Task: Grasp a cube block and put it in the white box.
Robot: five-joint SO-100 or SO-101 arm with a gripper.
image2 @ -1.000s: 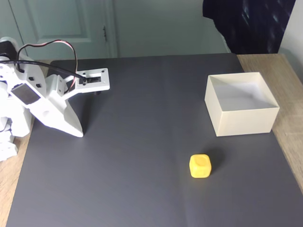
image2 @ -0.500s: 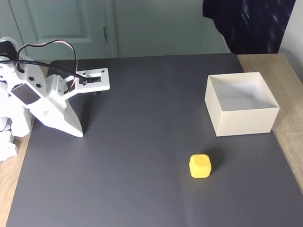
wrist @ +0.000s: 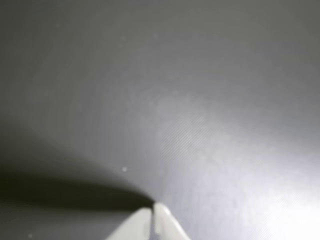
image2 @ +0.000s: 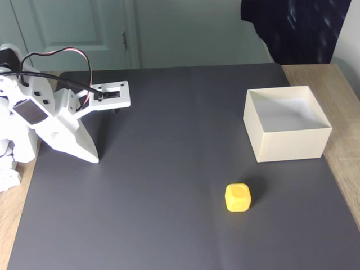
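resting on a matte dark mat (image2: 169, 169), the rounded cube block (image2: 237, 197) sits near the thin-walled white box (image2: 287, 138). nothing lies between them. the gripper (wrist: 152, 210), fingertips pressed together, holds nothing.

1 yellow cube (image2: 238, 197), 1 white box (image2: 287, 124) – 1 arm (image2: 53, 118), 1 mat (image2: 169, 169)

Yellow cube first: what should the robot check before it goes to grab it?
1. Cube block sits free on the dark mat: ok.
2. Nothing lies between gripper and cube: ok.
3. Gripper open enough to fit the cube: not ok; wrist view shows the fingertips together.
4. White box open and empty: ok.
5. Cube clear of the box wall: ok.
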